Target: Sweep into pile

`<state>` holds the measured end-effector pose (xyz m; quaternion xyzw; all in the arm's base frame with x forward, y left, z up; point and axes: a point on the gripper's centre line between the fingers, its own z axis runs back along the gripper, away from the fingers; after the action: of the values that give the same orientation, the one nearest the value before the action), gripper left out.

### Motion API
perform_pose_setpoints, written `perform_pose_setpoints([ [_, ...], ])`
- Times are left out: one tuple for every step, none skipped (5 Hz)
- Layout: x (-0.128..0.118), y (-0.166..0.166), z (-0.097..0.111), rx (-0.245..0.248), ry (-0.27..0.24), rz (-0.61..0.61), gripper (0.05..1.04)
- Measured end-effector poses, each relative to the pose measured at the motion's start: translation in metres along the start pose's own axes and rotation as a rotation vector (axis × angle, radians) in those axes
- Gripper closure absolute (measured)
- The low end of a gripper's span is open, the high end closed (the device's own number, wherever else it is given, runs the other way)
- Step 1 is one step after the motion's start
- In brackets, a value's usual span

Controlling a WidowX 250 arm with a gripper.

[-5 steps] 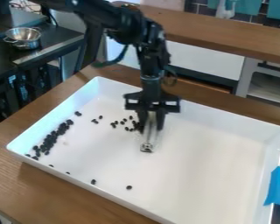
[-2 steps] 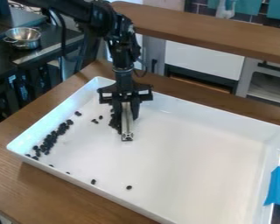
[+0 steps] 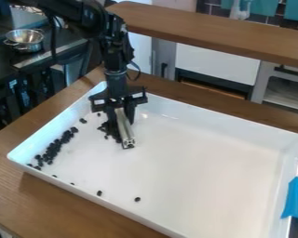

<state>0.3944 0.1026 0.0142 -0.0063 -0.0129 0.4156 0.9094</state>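
1. Camera view: one black robot arm (image 3: 109,44), coming in from the top left, its gripper (image 3: 123,124) hanging down over the far-left part of the tray.
2. Claw: its two fingers are standing on either side of a silvery bar (image 3: 128,140) and are clamping it. The bar is slanting, its lower end lying nearer the camera; whether that end is touching the tray floor, one cannot tell.
3. One white rectangular tray (image 3: 207,162), shallow, with raised walls, resting on a brown wooden table (image 3: 45,200).
4. Small dark pieces, main group (image 3: 52,151): lying in a long, uneven heap near the tray's left wall.
5. Small dark pieces, second group (image 3: 108,130): gathering close beside the gripper and the bar, on their left side, partly hidden behind them.
6. Small dark pieces, strays: one (image 3: 83,121) sitting between the two groups, towards the far side; others (image 3: 99,193) lying scattered along the near-left wall; one more (image 3: 137,199) resting well apart from both groups, farther right.
7. One piece of blue material (image 3: 294,200), hanging over the tray's right edge.
8. One metal bowl (image 3: 25,39) with handles, standing on a dark counter (image 3: 52,41) at upper left.
9. One brown wooden ledge (image 3: 207,32), running across behind the table.
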Motion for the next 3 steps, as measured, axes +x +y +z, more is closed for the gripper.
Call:
perform_pose_setpoints([
  [-0.013,0.016,-0.002,0.000,-0.006,0.062,0.703],
  [-0.024,0.030,-0.003,0.000,-0.006,0.076,0.703],
  [-0.028,0.045,-0.002,-0.003,-0.027,0.043,0.703],
])
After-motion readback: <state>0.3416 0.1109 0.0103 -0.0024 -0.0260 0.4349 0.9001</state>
